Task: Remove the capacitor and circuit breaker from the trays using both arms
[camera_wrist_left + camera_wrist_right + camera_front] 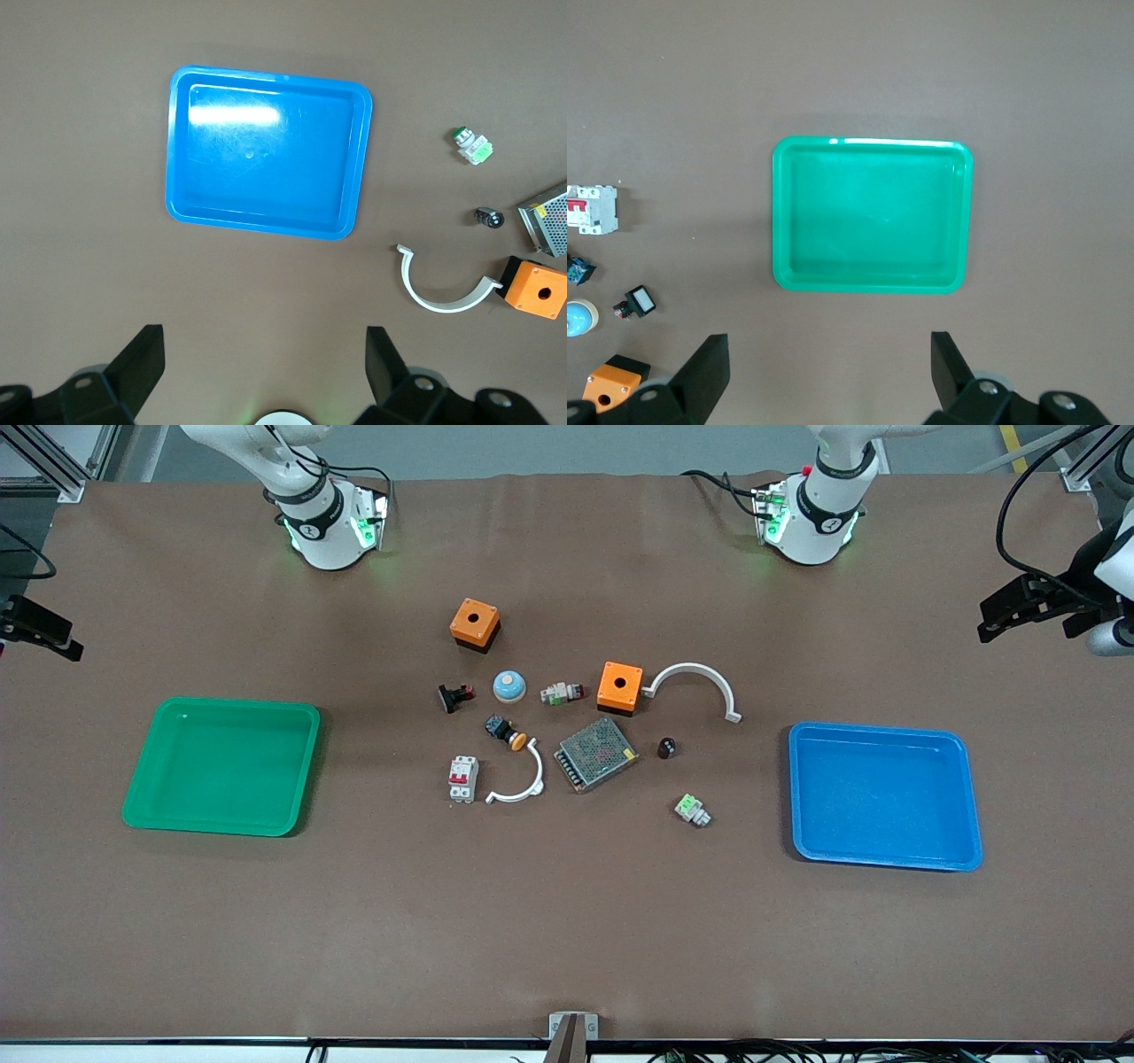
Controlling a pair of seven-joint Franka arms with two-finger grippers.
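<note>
The capacitor [666,748], a tiny black cylinder, lies on the table between the metal power supply [596,754] and the blue tray [886,795]. It also shows in the left wrist view [488,217]. The breaker [462,779], a white block with red levers, lies beside a small white arc clip [523,784], toward the green tray [223,766]. It also shows in the right wrist view [591,209]. My left gripper [264,336] is open and empty, up over bare table at the left arm's end [1019,607]. My right gripper [829,341] is open and empty, up over the right arm's end [40,633].
Two orange boxes [475,624] [619,687], a blue dome [509,685], a black-and-red switch part [454,697], an orange-capped push-button [505,732], two white-and-green connectors [562,692] [692,810] and a large white arc [695,686] crowd the table's middle.
</note>
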